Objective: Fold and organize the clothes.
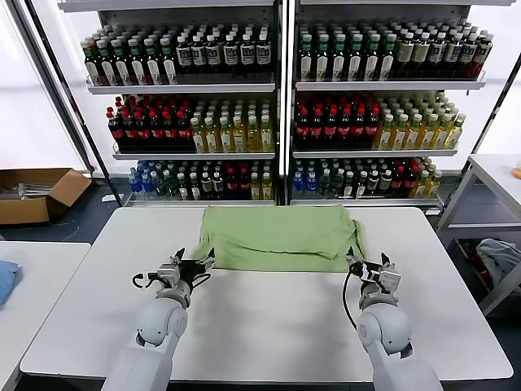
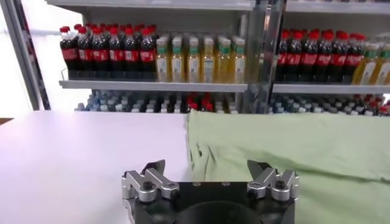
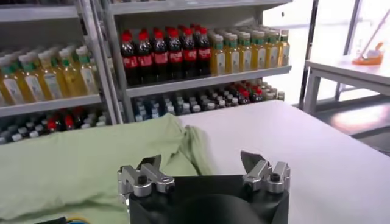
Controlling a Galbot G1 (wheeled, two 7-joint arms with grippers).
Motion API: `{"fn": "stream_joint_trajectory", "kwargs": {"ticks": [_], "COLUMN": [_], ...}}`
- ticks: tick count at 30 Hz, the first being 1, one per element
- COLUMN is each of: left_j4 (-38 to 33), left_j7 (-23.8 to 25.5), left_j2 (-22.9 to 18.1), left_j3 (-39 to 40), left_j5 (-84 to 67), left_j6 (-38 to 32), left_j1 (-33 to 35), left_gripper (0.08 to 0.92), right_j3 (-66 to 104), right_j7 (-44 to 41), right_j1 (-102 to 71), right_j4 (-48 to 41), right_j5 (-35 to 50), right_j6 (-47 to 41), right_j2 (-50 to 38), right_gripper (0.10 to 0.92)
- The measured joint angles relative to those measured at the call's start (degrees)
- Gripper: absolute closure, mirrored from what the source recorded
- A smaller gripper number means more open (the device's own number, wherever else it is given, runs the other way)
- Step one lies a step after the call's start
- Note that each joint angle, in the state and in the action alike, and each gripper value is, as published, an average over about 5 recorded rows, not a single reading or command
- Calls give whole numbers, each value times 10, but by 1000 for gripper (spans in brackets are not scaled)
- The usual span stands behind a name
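Nearest, the left gripper [image 1: 198,264] and right gripper [image 1: 368,265] hover with jaws spread wide and empty at the near corners of the folded green shirt [image 1: 281,237], which lies flat on the white table [image 1: 269,326] before the bottle shelves [image 1: 281,98].

— Head view position?
— High, looking forward and down over the white table [image 1: 269,326] toward the bottle shelves [image 1: 277,90].
— Wrist views?
— Each sits low, just behind its own gripper, facing the same shelves across the tabletop.
— Overlap?
— All three take in the green shirt [image 1: 281,236], table and shelving.
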Motion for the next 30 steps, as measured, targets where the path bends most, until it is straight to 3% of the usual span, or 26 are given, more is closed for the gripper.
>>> {"fn": "stream_joint_trajectory", "kwargs": {"ticks": [12, 30], "left_j4": [26, 29], "left_j7": [7, 13], "left_j2": [5, 5], "left_j3": [11, 15], "left_j5": [16, 22], "left_j6": [12, 21], "left_j1": [-10, 6], "left_gripper": [202, 705], "right_j3": [7, -1], "right_j7": [3, -6], "right_j1": [18, -5], "right_j4": [-52, -49], "right_j5": [-3, -29], "right_j6": [-1, 8], "right_j2": [11, 15], "right_gripper": [306, 807]}}
